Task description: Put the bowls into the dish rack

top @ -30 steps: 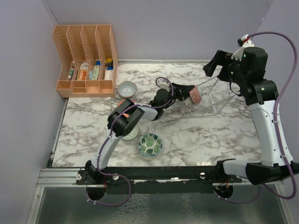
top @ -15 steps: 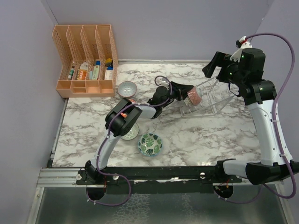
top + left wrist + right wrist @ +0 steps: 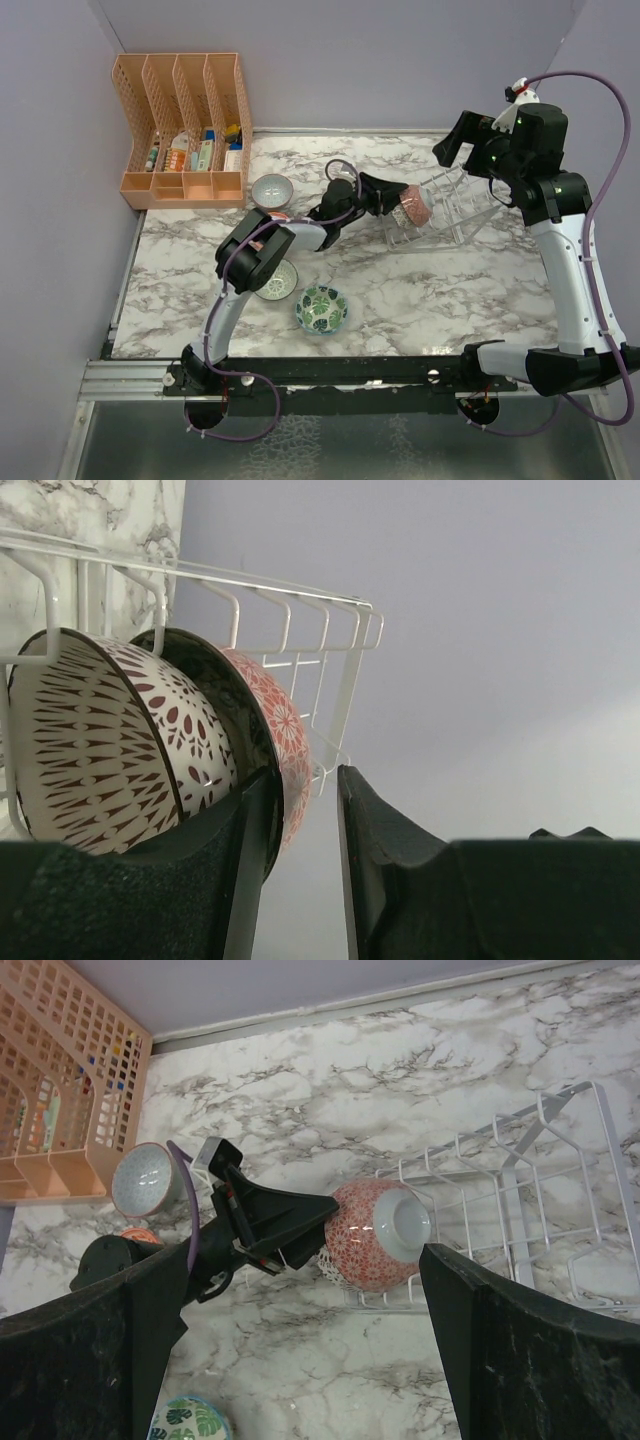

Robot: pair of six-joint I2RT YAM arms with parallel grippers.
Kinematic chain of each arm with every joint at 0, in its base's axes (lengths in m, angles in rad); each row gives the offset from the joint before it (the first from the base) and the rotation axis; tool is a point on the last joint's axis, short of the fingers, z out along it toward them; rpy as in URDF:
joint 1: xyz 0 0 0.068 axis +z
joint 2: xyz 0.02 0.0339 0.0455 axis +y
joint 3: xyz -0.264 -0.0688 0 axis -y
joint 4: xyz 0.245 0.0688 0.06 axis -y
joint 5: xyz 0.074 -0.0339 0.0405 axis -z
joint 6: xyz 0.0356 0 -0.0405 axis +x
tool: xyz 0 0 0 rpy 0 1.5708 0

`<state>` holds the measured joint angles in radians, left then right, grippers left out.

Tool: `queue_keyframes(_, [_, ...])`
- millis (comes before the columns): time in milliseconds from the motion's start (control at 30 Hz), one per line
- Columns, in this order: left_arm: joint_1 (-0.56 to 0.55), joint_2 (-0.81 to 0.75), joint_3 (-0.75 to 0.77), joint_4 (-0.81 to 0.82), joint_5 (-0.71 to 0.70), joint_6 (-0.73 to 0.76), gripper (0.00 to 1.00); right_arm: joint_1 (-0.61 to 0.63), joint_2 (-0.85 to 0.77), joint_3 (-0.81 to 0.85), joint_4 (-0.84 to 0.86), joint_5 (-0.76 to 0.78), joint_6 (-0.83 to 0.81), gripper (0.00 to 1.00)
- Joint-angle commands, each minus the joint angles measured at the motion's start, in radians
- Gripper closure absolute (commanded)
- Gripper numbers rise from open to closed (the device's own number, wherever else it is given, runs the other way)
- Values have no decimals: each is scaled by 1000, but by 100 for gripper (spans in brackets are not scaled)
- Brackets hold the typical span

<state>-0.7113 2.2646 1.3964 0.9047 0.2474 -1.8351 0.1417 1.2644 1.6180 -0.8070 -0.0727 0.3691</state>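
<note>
The clear wire dish rack [image 3: 455, 205] stands at the back right and holds two bowls on edge. In the left wrist view they are a white patterned bowl and an orange-red bowl [image 3: 285, 730] with a dark inside. My left gripper [image 3: 396, 200] is at the rack's left end, open a little. The orange-red bowl's rim [image 3: 370, 1235] sits in the gap, and the far finger is off it. My right gripper [image 3: 470, 150] hovers above the rack, wide open and empty. A grey bowl [image 3: 271, 189], a pale bowl [image 3: 280, 283] and a leaf-print bowl [image 3: 321, 308] sit on the marble.
An orange file organiser [image 3: 185, 130] with small items stands at the back left corner. My left arm [image 3: 255, 255] stretches across the middle and partly covers the pale bowl. Purple walls close in the left, back and right sides.
My left jaws have parted and let go of the orange-red bowl, which stays in the rack. The left elbow has shifted left. The right arm has held still.
</note>
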Motion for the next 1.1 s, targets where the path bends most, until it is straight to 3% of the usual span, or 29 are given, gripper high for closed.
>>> queue_keyframes(0, [12, -86, -22, -51, 55, 57, 64, -7, -23, -9, 34, -10, -8, 0])
queue_keyframes(367, [69, -245, -194, -115, 72, 132, 59, -7, -39, -26, 46, -31, 1, 0])
queue_keyframes(533, [100, -341, -238, -207, 88, 238, 55, -7, -47, -24, 51, -46, 0, 0])
queue_keyframes(667, [140, -459, -239, -403, 96, 454, 47, -7, -60, -36, 51, -52, -3, 0])
queue_keyframes(767, [165, -536, -163, -727, 50, 700, 42, -7, -70, -46, 52, -57, -3, 1])
queue_keyframes(933, [174, -649, -88, -1106, -159, 1026, 39, -7, -83, -67, 53, -69, -1, 1])
queue_keyframes(1067, [175, -704, -123, -1259, -365, 1177, 31, -7, -91, -80, 57, -81, 4, 0])
